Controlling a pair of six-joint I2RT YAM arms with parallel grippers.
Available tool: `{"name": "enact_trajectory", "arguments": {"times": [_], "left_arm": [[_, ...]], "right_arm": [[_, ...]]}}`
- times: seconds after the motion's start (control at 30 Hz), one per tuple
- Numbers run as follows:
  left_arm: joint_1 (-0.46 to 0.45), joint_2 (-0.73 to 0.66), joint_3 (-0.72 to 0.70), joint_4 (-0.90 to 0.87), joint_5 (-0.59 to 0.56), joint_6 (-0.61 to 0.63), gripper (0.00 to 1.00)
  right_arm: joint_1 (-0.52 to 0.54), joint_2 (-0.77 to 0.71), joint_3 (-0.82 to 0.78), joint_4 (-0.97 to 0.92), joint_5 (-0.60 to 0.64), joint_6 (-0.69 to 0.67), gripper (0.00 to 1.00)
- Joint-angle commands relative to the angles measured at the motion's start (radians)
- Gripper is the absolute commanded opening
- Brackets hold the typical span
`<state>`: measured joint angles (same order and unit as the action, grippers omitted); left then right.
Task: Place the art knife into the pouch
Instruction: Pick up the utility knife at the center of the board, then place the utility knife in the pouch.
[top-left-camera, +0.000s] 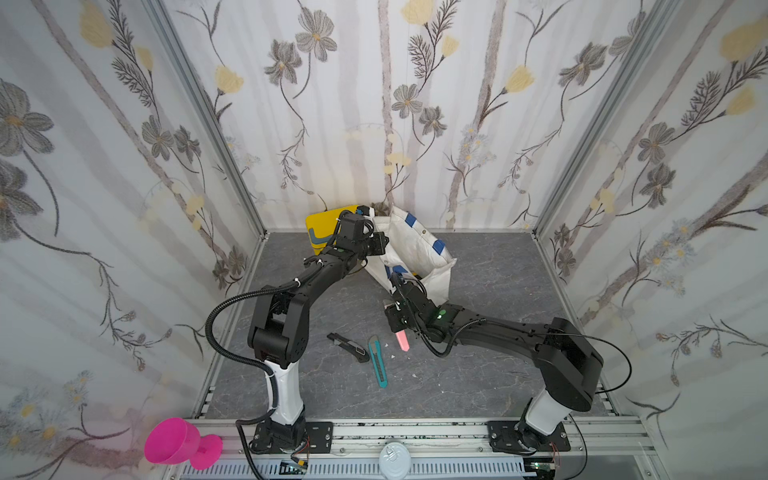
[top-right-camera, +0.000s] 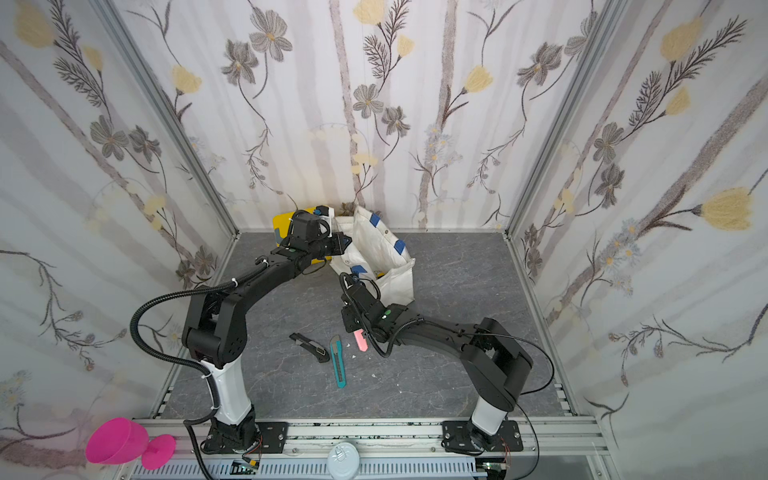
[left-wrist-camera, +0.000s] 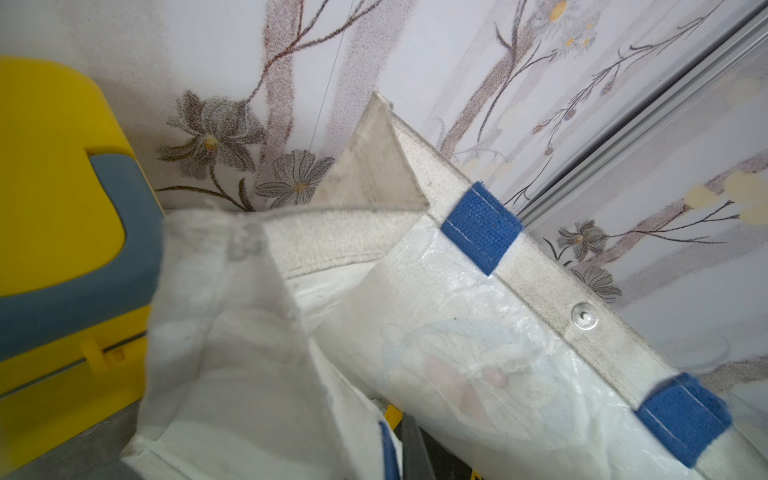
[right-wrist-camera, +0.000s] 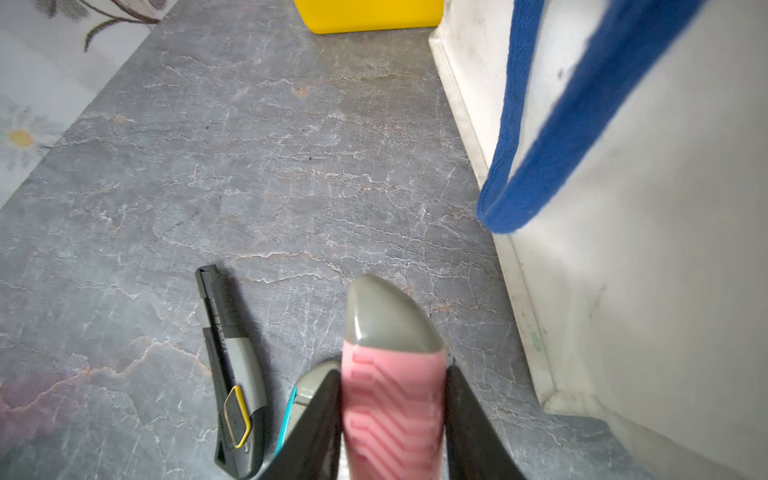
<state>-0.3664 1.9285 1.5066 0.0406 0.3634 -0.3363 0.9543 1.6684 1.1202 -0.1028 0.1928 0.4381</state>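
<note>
The right gripper (right-wrist-camera: 392, 374) pinches the pink art knife (top-left-camera: 402, 340) at mid-body, with the pouch (top-left-camera: 415, 249) just beside and ahead of it. It should rise over the near rim and the dangling blue handle (right-wrist-camera: 540, 145) before tipping the knife in. Beyond, the left gripper (top-left-camera: 368, 212), pressed together on the left rim, props the mouth open.

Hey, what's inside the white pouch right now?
Through the open mouth of the pouch a dark strip with yellow bits shows low down; I cannot tell what it is. Folded walls hide the rest. The pink knife is outside, in the right hand.
</note>
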Motion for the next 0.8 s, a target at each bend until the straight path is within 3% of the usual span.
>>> {"name": "enact_trajectory", "arguments": {"times": [0.0, 0.37, 0.77], "left_arm": [[-0.007, -0.02, -0.018, 0.031, 0.015, -0.005, 0.0], [-0.013, -0.066, -0.095, 0.072, 0.017, -0.025, 0.0], [-0.029, -0.152, -0.191, 0.093, -0.044, -0.01, 0.0]], "right_arm": [[0.004, -0.054, -0.028, 0.023, 0.016, 0.036, 0.36], [0.011, -0.249, -0.056, 0.029, -0.029, 0.1, 0.35], [-0.041, -0.316, 0.061, -0.023, -0.039, 0.096, 0.35]]}}
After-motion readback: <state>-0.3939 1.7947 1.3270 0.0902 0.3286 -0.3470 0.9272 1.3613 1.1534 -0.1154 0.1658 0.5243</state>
